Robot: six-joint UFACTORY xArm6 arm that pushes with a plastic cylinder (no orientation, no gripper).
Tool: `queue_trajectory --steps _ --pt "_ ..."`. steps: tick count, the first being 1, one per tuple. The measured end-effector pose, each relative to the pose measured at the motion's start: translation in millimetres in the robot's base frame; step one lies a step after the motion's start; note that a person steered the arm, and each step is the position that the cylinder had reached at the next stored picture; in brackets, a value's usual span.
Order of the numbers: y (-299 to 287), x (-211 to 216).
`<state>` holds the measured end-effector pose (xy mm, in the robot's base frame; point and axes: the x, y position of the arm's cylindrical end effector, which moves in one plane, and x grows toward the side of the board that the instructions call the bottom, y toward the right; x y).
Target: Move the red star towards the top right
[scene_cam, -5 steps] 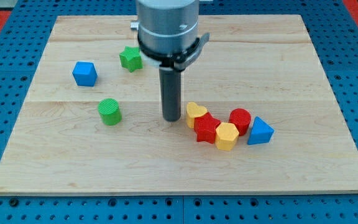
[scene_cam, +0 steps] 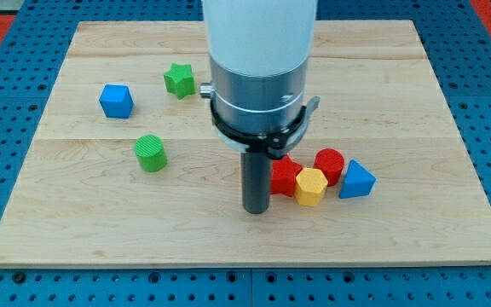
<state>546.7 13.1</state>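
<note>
The red star (scene_cam: 285,176) lies right of the board's middle, partly hidden behind my rod. My tip (scene_cam: 256,210) rests on the board just left of and below the star, close to it. A yellow hexagon block (scene_cam: 311,187) touches the star's right side. A red cylinder (scene_cam: 329,164) and a blue triangle block (scene_cam: 356,180) follow to the right. The yellow heart seen earlier is hidden behind the rod.
A green star (scene_cam: 178,79) and a blue cube (scene_cam: 116,101) lie at the upper left. A green cylinder (scene_cam: 151,153) stands left of the middle. The wooden board (scene_cam: 416,94) sits on a blue pegboard.
My tip moved down and slightly right, from left of the yellow heart to lower left of the red star. The arm now covers the yellow heart. The blocks have not visibly moved.
</note>
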Motion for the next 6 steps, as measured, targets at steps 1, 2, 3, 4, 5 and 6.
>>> queue_trajectory --steps 1,2,3,4,5,6 --pt "13.6 -2.7" --pt "30.4 -27.5" --pt "46.4 -60.2" --pt "46.7 -105.6" --pt "47.9 -149.4" --pt "48.0 -193.3"
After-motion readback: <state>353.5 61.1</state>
